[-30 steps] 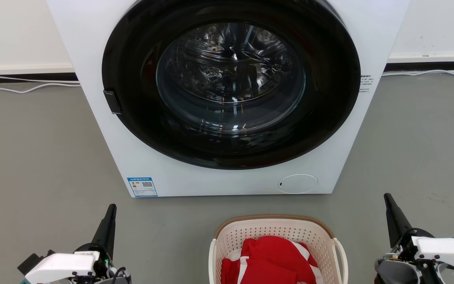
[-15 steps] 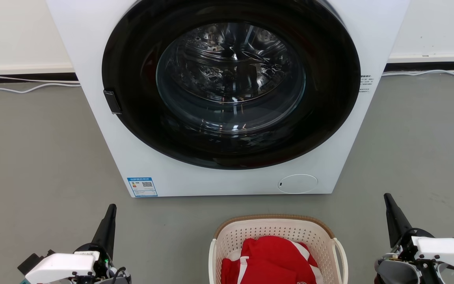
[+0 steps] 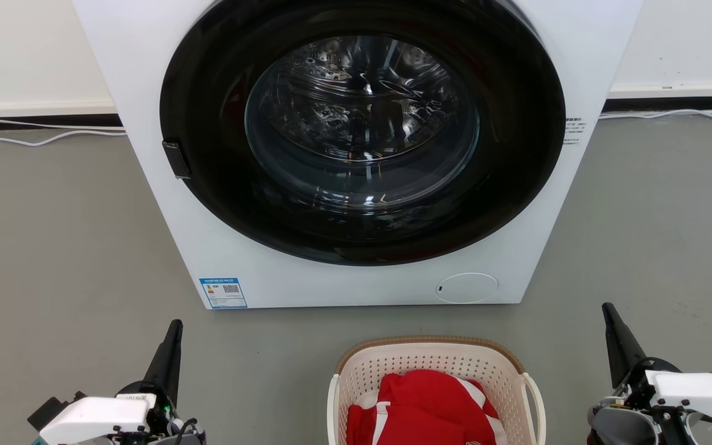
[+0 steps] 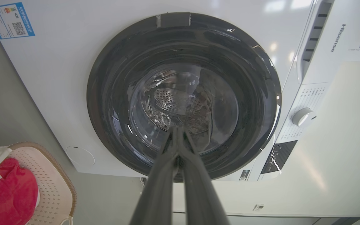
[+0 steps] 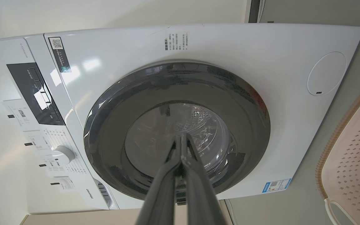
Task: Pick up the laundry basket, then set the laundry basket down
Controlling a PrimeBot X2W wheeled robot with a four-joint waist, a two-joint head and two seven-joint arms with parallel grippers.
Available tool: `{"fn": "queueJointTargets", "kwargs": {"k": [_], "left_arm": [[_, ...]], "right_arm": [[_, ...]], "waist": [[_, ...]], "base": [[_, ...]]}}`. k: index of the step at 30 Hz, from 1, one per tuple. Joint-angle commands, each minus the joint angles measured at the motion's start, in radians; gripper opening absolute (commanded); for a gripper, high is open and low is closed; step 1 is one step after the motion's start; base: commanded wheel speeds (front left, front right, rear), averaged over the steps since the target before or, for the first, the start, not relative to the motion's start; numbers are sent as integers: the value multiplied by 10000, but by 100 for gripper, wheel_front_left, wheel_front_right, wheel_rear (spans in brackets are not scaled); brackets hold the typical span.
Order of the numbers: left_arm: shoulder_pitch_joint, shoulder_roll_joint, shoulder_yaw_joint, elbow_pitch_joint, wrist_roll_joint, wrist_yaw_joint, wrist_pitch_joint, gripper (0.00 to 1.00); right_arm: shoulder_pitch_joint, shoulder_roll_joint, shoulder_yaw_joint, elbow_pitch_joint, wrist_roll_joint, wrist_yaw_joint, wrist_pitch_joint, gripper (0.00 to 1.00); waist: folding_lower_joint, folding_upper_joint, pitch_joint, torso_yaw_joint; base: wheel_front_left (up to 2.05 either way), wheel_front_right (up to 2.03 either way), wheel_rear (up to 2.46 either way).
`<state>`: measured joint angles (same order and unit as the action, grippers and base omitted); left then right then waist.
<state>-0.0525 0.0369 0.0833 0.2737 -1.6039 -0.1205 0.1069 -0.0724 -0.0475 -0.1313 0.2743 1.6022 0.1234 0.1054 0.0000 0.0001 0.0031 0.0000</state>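
Head: high, facing forward-down at washer [image 3: 133, 62]. Wrists: low, left and right, angled up; washer, basket [image 3: 430, 341] shared by all.

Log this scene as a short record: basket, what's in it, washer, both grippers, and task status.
basket: on the floor in front of the washer, between the grippers, untouched
contents: red garment
washer: white front-loader, door looks closed
left gripper: shut, empty, left of the basket
right gripper: shut, empty, right of the basket
task status: pick-up not yet begun
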Motion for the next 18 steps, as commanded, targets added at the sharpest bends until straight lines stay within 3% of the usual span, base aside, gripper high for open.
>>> {"fn": "queueJointTargets", "kwargs": {"k": [1, 18], "left_arm": [[-554, 133, 300, -289, -51, -102, 60, 0], [-554, 133, 300, -289, -51, -102, 60, 0]], "right_arm": [[-355, -27, 179, -296, 68, 73, 75, 0], [-355, -27, 179, -296, 68, 73, 75, 0]], "waist": [[0, -1, 0, 0], [0, -1, 0, 0]], "base": [[0, 0, 0], [0, 0, 0]]}}
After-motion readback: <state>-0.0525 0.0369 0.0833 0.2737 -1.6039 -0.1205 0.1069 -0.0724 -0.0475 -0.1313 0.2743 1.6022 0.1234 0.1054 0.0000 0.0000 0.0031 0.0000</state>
